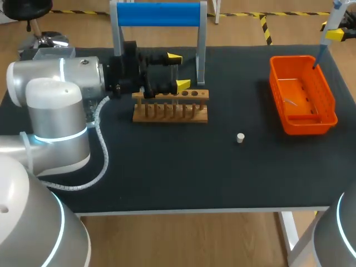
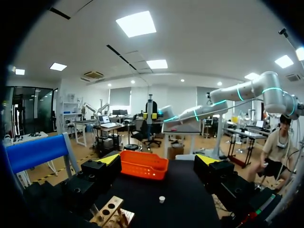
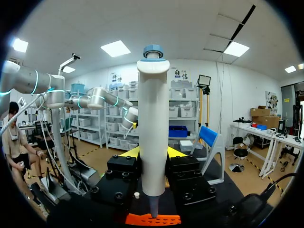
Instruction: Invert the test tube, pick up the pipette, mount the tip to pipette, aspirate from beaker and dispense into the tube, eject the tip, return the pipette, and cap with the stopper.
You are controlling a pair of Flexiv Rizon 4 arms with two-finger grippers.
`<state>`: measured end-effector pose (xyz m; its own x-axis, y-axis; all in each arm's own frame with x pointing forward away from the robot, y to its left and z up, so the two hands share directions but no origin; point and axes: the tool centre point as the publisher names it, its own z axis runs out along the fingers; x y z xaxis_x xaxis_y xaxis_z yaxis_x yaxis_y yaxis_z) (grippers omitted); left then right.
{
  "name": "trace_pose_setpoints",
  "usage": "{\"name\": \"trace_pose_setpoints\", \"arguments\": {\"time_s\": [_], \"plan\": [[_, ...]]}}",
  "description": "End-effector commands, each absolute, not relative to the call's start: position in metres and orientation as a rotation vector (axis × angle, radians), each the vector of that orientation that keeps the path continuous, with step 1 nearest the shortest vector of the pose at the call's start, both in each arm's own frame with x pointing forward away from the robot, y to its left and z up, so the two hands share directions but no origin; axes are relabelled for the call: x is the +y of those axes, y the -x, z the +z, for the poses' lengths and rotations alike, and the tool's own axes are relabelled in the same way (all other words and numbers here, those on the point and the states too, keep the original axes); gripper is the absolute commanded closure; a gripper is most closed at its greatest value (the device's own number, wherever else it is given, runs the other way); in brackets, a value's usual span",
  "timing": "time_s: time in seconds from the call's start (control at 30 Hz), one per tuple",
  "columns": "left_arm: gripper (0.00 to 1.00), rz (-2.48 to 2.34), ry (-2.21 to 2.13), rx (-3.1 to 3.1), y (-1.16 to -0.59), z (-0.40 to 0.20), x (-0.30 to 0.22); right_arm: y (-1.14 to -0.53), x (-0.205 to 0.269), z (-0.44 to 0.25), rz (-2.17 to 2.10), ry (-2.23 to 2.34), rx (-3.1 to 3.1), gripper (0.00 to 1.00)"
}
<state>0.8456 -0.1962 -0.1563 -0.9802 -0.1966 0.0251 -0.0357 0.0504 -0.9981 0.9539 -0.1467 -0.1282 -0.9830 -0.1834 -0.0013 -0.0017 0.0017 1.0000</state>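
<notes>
A lab bench; wooden test-tube rack (image 1: pixel 170 105) and orange tray (image 1: pixel 276 83) on a black table (image 1: pixel 167 167); pipette (image 3: pixel 153 128) held above.

Wooden rack (image 1: pixel 170 105), orange plastic basket (image 1: pixel 303 93), matt table (image 1: pixel 183 167)

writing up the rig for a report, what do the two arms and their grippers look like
The left arm and right arm are silver-grey tubes with glowing light-blue joint rings; a white coiled cable runs along the left. The left gripper and right gripper are blocky black with screw holes, fingers ending in yellow wedge tips.
</notes>
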Motion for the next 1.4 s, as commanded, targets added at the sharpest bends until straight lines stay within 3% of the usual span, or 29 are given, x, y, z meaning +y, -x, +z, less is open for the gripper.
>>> {"name": "trace_pose_setpoints", "arguments": {"time_s": [0.03,0.9,1.4], "plan": [[0.00,-2.065,0.266,2.166,-0.839,-0.155,-0.195,-0.956,-0.149,-0.128,-2.117,-0.204,-2.127,1.00],[0.00,-2.065,0.266,2.166,-0.839,-0.155,-0.195,-0.956,-0.149,-0.128,-2.117,-0.204,-2.127,1.00],[0.00,-2.065,0.266,2.166,-0.839,-0.155,-0.195,-0.906,-0.083,-0.140,-2.028,-0.164,-2.212,1.00]]}}
